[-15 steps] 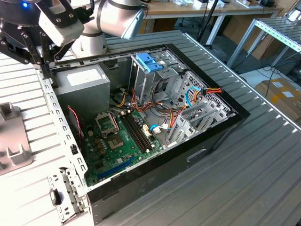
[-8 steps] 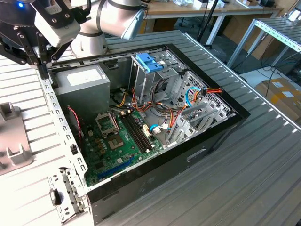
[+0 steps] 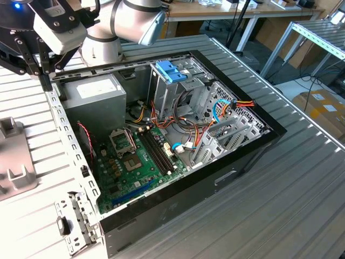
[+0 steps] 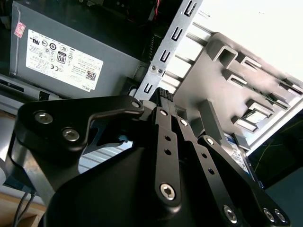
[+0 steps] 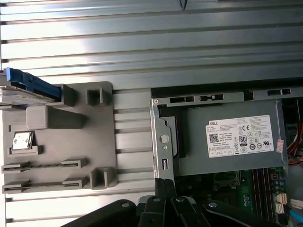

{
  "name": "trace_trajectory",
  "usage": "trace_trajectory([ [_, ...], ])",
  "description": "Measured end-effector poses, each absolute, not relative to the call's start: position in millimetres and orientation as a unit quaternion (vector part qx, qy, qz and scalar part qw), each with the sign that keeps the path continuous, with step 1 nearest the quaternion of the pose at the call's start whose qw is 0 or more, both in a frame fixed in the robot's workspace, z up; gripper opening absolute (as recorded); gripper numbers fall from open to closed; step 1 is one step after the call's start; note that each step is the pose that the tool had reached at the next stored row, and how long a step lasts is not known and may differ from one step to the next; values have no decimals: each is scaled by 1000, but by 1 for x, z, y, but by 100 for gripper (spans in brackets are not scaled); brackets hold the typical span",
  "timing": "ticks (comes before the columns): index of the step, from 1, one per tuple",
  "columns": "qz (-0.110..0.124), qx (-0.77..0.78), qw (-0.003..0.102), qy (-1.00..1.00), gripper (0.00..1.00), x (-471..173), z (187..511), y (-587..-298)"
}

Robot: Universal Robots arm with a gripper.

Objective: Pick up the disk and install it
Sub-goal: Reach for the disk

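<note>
- Hanging over the corner of the open computer case (image 3: 188,199) that lies toward the exterior view's left, the gripper (image 3: 47,81) sits above the case's perforated metal edge rail (image 5: 163,142). It is just beside the grey power-supply box (image 5: 227,137).
- In the second wrist view its 2 fingers (image 4: 166,127) meet at the tips, clenched together with nothing between them.
- The disk (image 5: 26,90) rests on the grey fixture plate (image 5: 71,142) outside the case, at the end of the plate farthest from the case. Its bright blue tab (image 5: 33,79) stands out against the grey.
- The disk is well apart from the gripper and nothing touches it.
- The fixture plate lies on the ribbed metal table (image 5: 142,38), beside the case. It carries several raised blocks and slots, and 1 small silvery square part (image 5: 21,140) sits in a pocket near the disk.
- Inside the case, the exterior view shows the green motherboard (image 3: 135,162), a paler blue bracket (image 3: 171,70) on top of the metal drive cage (image 3: 178,94), and a bundle of coloured cables (image 3: 226,108).
</note>
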State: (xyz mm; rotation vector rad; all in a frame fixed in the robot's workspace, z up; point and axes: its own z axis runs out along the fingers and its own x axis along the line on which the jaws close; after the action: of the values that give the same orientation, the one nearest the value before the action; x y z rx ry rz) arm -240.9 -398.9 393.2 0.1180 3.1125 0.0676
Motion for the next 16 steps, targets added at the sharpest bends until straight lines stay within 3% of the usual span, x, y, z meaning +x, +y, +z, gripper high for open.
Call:
trace_trajectory([
  [16, 22, 38, 13, 999, 11, -255, 393, -399],
])
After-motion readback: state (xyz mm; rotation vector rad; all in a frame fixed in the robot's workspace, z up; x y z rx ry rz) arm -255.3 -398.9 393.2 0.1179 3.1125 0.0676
